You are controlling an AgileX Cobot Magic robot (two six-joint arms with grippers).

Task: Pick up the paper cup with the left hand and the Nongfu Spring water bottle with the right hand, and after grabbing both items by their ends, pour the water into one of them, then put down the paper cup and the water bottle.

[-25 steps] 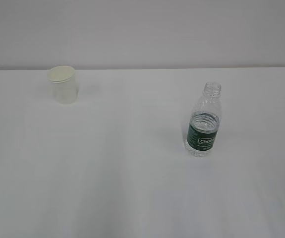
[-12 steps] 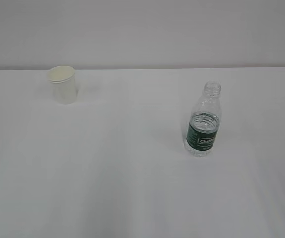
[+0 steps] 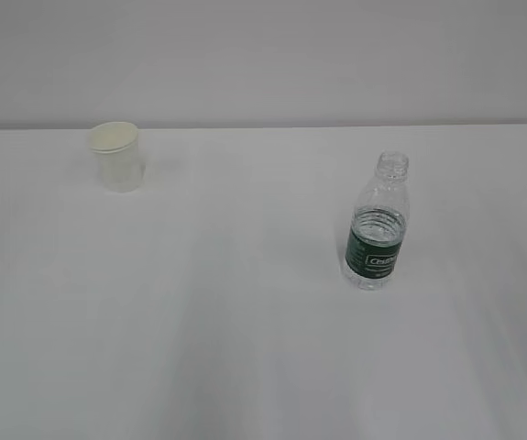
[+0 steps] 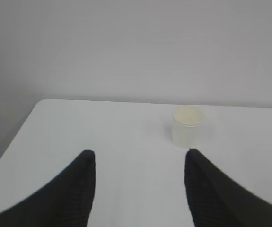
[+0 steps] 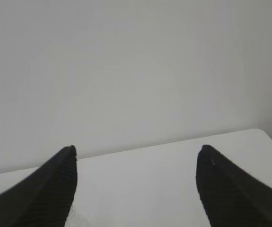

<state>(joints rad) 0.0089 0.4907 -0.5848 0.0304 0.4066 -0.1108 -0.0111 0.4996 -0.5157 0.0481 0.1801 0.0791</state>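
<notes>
The off-white paper cup [image 3: 117,157] stands upright at the far left of the white table [image 3: 245,302]; the left wrist view shows the same paper cup [image 4: 187,126] well beyond my fingertips, slightly right of centre. My left gripper [image 4: 139,153] is open with only bare table between its black fingers. The water bottle [image 3: 377,225] stands upright and capless at the right, green label facing the camera, clear water inside. My right gripper [image 5: 136,150] is open and empty, facing the table's far edge and the wall; the bottle's clear top shows in part at the lower left. Neither arm appears in the exterior view.
The table's left edge and rounded far corner [image 4: 41,103] lie left of the cup. Its far right corner [image 5: 261,132] shows in the right wrist view. A plain grey wall [image 3: 263,55] backs the table.
</notes>
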